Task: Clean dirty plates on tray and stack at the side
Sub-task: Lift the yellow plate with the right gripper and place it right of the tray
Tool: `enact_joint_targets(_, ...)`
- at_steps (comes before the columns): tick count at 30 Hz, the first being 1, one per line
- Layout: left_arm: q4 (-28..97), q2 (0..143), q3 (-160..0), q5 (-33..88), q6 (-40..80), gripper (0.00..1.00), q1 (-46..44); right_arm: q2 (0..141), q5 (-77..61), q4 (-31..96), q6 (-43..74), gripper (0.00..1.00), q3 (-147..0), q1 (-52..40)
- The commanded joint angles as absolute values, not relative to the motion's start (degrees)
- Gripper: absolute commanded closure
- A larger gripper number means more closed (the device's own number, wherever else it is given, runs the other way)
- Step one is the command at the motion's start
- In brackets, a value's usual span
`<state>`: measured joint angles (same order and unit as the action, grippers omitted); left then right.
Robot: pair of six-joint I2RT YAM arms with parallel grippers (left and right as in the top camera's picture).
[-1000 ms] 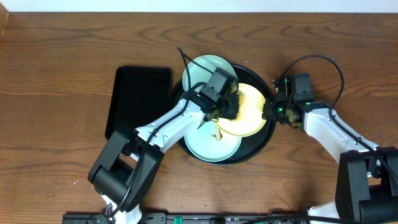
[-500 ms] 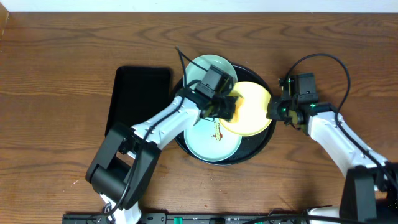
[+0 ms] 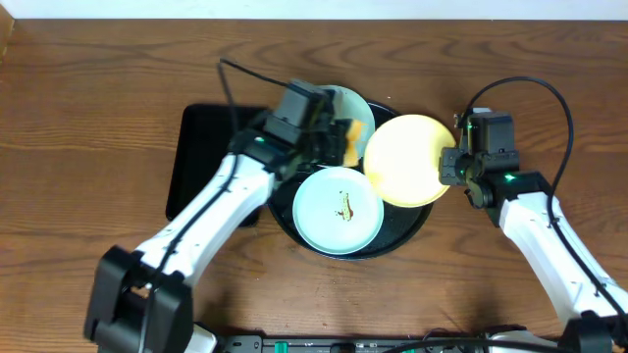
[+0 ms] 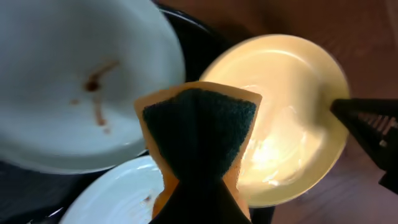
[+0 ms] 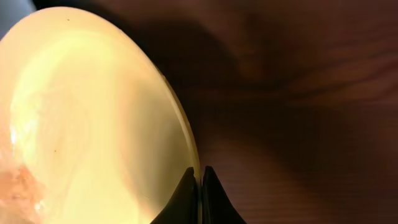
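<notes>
- Step in hand: the right gripper (image 3: 449, 167) is clenched on the right-hand rim of the pale yellow round plate (image 3: 407, 160). The right wrist view shows its fingertips pinched thin across the edge
- That plate sits right of centre frame, hanging out past the right rim of the large round glossy black tray (image 3: 410, 227). I cannot tell whether its inner edge rests on the tray
- Its face shows a wet sheen and no brown, so you are likely at the carry-out, starting the stack at the side
- The left gripper (image 3: 334, 142) is grasping the orange sponge with the dark green scouring face (image 3: 351, 144), held above the upper part of the tray, apart from the yellow plate
- Two pale mint-blue round plates are left on the tray. One lies at lower centre with a brown smear (image 3: 339, 209); the other (image 3: 355, 106) lies at the top, partly under the left gripper
- Next move calls for clearing the raised tray rim, then setting the plate flat on the brown wooden table (image 3: 549, 108) before you release it
- A pinch that thin could let the plate tip, so go slowly
- Open room: bare wood in the upper right of frame is widest. The lower right is taken by the right forearm, and a cable loops above the right wrist
- The small rectangular black tray (image 3: 206, 147) sits just beside the round tray at left, so stack on the right side
</notes>
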<state>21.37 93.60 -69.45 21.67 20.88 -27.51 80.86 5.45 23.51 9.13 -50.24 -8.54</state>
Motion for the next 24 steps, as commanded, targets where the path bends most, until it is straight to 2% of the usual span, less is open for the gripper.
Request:
enact_joint_targets(1,24.4,92.8,-70.0,21.3,20.4,0.92,-24.1,77.1,15.1,23.4,5.0,0.99,-50.6,-9.8)
enact_joint_targets(10,32.3,92.8,-70.0,21.3,20.3,0.92,-14.0,73.8,31.8,21.9,-5.7,0.99,-50.6,-15.7)
enact_joint_targets(17,36.0,92.8,-70.0,21.4,18.5,0.92,-7.6,74.1,49.2,18.8,-8.1,0.99,-50.6,-23.4)
enact_joint_targets(24,37.7,92.8,-70.0,21.3,18.0,0.92,-4.7,75.1,50.7,15.9,-14.6,0.99,-50.6,-29.9)
